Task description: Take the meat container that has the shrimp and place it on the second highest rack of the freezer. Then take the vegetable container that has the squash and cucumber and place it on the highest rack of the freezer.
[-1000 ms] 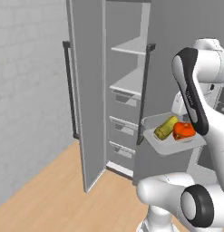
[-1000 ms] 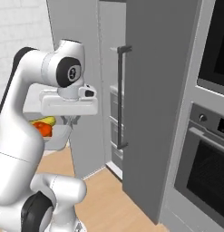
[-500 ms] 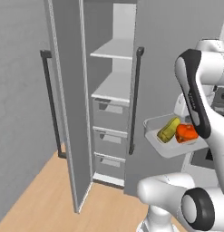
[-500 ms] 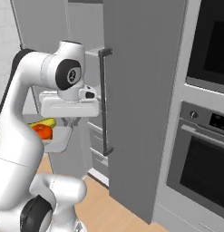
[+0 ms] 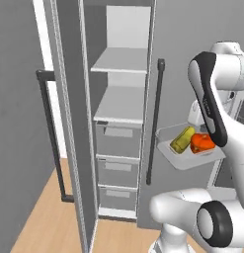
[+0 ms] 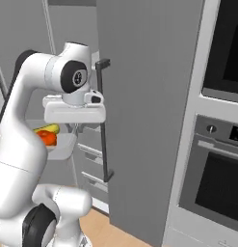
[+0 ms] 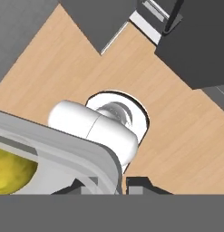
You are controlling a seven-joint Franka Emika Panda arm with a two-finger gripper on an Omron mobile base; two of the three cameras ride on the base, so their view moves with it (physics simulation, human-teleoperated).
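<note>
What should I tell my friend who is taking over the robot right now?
Gripper: shut on the rim of the vegetable container, held in the air beside the arm.
Squash and cucumber: lying side by side in that container.
Freezer: door open, the highest rack and the second highest rack both look bare from the left base view. The shrimp container is not seen on either.
Done: vegetable container picked up.
Left: set it on the highest rack. Check the shrimp container too, since its rack looks bare.
</note>
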